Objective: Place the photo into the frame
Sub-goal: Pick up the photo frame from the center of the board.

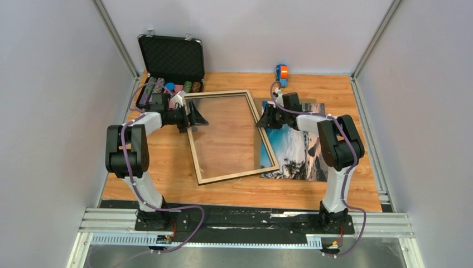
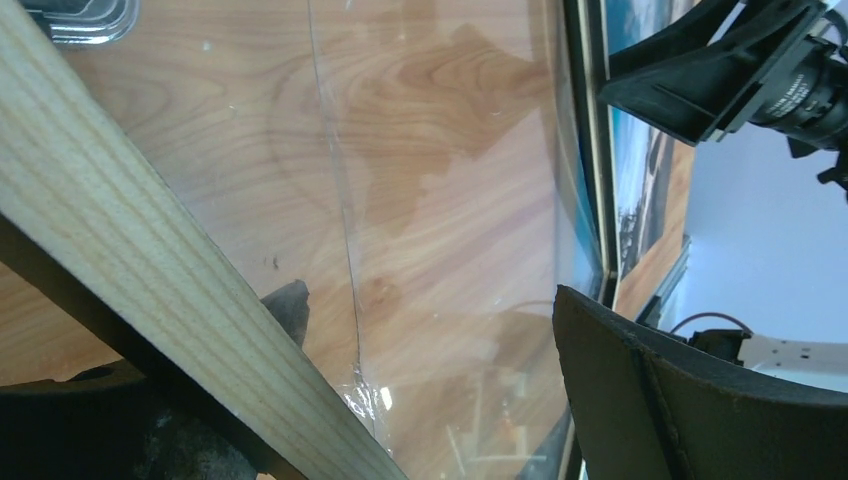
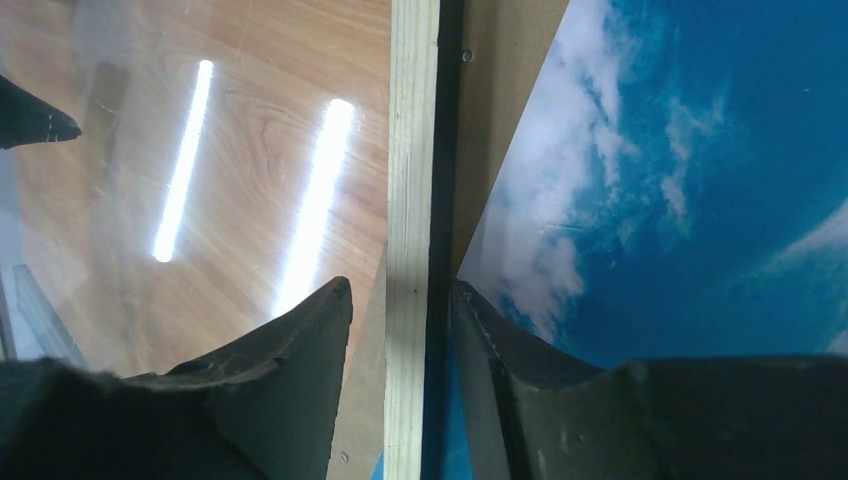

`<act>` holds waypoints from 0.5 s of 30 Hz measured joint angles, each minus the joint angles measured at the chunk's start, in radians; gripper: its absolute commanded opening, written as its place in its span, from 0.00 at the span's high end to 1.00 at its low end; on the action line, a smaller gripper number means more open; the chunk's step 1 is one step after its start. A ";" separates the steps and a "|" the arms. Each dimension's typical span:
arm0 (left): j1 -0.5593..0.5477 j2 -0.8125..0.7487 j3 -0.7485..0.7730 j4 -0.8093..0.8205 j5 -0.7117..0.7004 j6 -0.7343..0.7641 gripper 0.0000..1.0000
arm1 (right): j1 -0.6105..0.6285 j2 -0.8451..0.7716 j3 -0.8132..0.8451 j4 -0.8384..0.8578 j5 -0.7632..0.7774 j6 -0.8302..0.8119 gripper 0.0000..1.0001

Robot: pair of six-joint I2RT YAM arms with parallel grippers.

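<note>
Here, a large pale-wood rectangular picture frame with a clear glass pane (image 1: 237, 173) lies slantwise in the middle of the wooden tabletop (image 1: 162, 173). Its right rail overlaps the left edge of the glossy beach photo of blue sky, clouds and palms (image 1: 295, 151), which lies flat, picture side up.

The left pincer (image 1: 195, 118) is at the frame's left rail, spread fully wide with the rail between its fingers, gripping nothing. The right pincer (image 1: 263, 118) straddles the right rail. A thin gap shows on one side, so it seems parted rather than clamped.

The step in hand looks like positioning the frame, and the photo is not yet inside. Next, the print must be lined up with the frame's opening and seated squarely.

Whether the frame rests flat or sits slightly raised is hard to tell. A plain brown board (image 3: 500, 90) shows between rail and photo, mostly hidden, and the right arm covers the photo's upper part.
</note>
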 measured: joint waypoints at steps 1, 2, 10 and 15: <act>0.000 0.001 0.000 -0.007 -0.008 0.007 0.01 | 0.001 0.000 0.001 0.000 -0.003 0.000 0.53; 0.000 0.002 0.000 -0.011 -0.013 0.011 0.05 | 0.001 0.000 0.002 0.000 -0.005 0.000 0.52; 0.003 0.011 -0.011 -0.012 -0.031 0.038 0.40 | 0.002 -0.018 0.003 -0.013 -0.002 -0.017 0.50; 0.005 0.011 -0.011 -0.010 -0.024 0.033 0.58 | 0.002 -0.057 0.001 -0.016 0.005 -0.036 0.49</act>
